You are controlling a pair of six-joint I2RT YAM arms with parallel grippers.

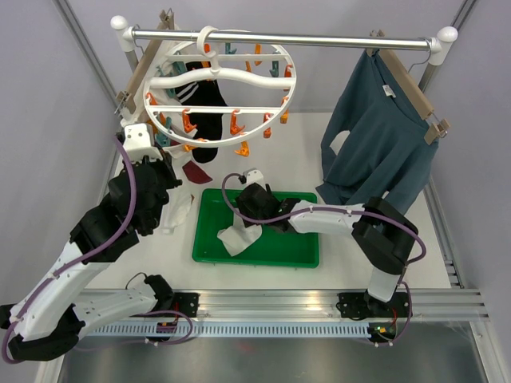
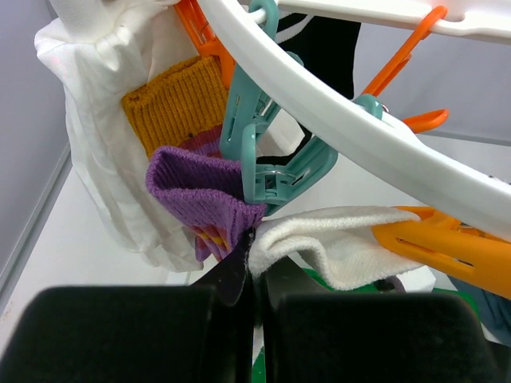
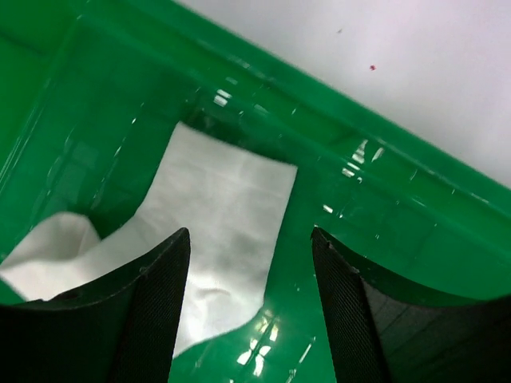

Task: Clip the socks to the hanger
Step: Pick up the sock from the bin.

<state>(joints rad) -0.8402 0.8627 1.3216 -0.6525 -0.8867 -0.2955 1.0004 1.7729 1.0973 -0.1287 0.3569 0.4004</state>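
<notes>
Left end effector (image 2: 255, 281) clenched a white sock (image 2: 335, 239) under the hanger (image 2: 383, 152), while my right end effector (image 3: 249, 243) gaped over a second sock (image 3: 227, 195).

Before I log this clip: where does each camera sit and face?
Top external: above and behind the bases, looking down on both arms, the hanger and the green tray.
Left wrist: raised, facing the hanger's rim and a teal clip; left gripper shut at bottom.
Right wrist: looking down into the tray at a white sock; right gripper open above it.
Shared: tray and sock in top and right wrist; hanger in top and left wrist.
</notes>
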